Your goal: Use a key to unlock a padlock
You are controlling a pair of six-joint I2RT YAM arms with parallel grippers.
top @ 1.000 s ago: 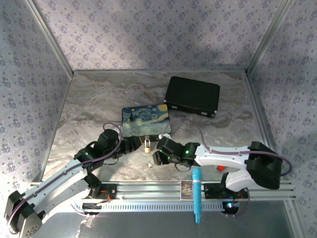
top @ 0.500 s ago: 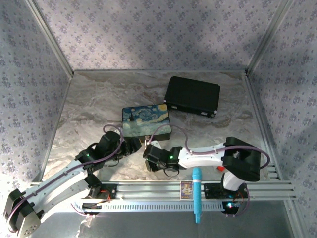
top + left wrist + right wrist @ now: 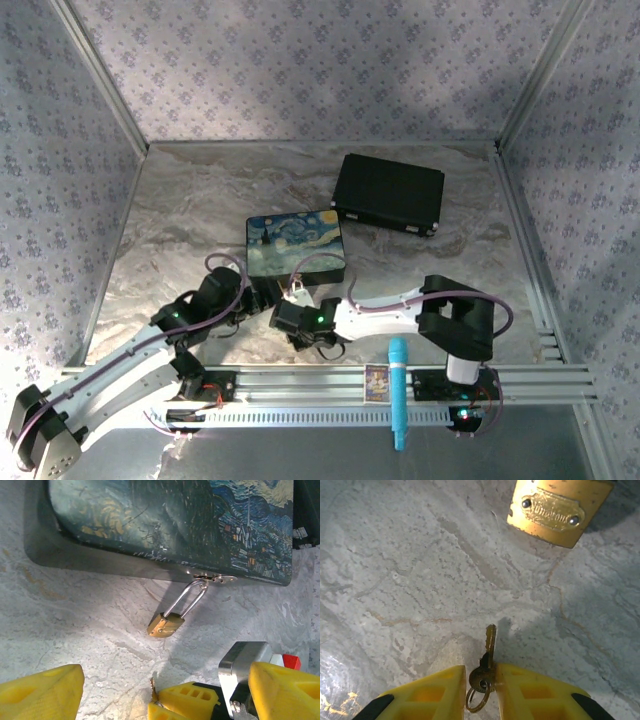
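Observation:
The small brass padlock hangs by its silver shackle from the hasp of the painted box, its body resting on the marble. In the right wrist view the padlock lies just ahead of the key. My right gripper is closing on the head of the thin key, whose blade points at the padlock, a short gap away. My left gripper stands wide open, above the padlock, its yellow fingers at either side. From above, both grippers meet near the padlock at the box's front edge.
A black case lies behind and right of the painted box. A teal cylinder rests across the near rail. Patterned walls and metal posts enclose the marble table. The right arm folds across the front centre.
The right gripper has swung left and in under the padlock, its arm folding closer to its base. The left arm has barely moved.

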